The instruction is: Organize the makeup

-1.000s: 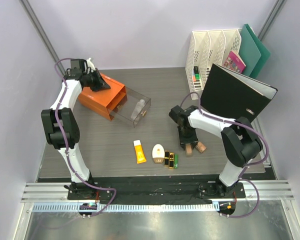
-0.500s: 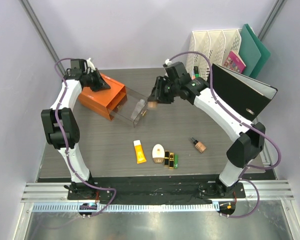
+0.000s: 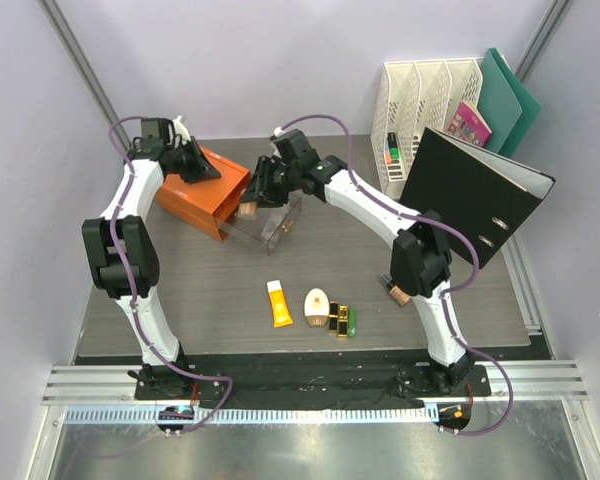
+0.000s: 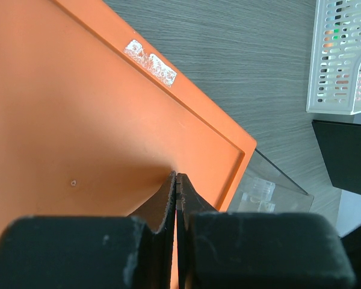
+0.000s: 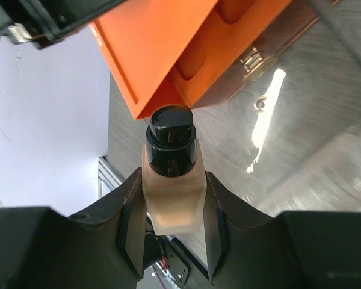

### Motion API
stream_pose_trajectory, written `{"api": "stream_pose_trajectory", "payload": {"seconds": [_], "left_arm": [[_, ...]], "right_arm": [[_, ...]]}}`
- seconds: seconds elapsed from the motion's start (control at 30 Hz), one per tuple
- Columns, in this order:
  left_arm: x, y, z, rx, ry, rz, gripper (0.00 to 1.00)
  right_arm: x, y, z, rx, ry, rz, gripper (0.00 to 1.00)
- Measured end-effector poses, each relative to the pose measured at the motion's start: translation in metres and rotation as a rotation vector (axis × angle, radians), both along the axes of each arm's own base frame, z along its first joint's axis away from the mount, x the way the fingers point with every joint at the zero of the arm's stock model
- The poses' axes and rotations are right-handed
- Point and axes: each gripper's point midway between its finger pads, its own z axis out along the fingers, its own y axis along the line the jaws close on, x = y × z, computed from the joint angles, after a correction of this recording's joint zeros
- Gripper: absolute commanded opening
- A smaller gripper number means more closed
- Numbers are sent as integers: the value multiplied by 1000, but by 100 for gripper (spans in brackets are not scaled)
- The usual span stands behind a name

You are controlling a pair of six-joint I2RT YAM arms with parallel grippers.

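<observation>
The right gripper (image 5: 171,188) is closed on a beige dark-capped foundation bottle (image 5: 171,208), which is clamped by its body between the two fingers with the black cap pointing away from the wrist. In the overhead view the right gripper (image 3: 252,205) is seen at the upper centre of the frame, above the inner end of the clear drawer (image 3: 272,222), just beside the front of the orange box (image 3: 195,200). The right arm is extended from its base at the lower right, up and leftward across the table (image 3: 180,290). The left gripper (image 4: 176,191) is fully closed with nothing between its fingers, and its tips are set against the top of the orange box (image 4: 78,108). The left arm is raised from the lower left, folded at the elbow and directed to the upper left of the frame. At the lower centre, an orange-yellow tube (image 3: 279,303), a cream oval compact (image 3: 317,305), black-gold lipsticks (image 3: 338,318) and a small green tube (image 3: 352,321) are laid in a row. A second foundation bottle (image 3: 397,292) is partly hidden behind the right arm.
</observation>
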Motion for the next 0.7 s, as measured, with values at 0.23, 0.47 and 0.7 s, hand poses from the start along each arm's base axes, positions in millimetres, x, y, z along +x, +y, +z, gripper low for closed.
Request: {"api": "stream_pose_trajectory", "payload": {"seconds": [0.23, 0.47, 0.7], "left_arm": [[0, 0, 0, 0, 0, 0, 0], [0, 0, -1, 0, -1, 0, 0], [0, 0, -1, 0, -1, -1, 0]], "right_arm": [[-2, 16, -27, -14, 52, 2, 7], [7, 11, -31, -28, 58, -51, 33], [10, -2, -43, -91, 111, -112, 43]]}}
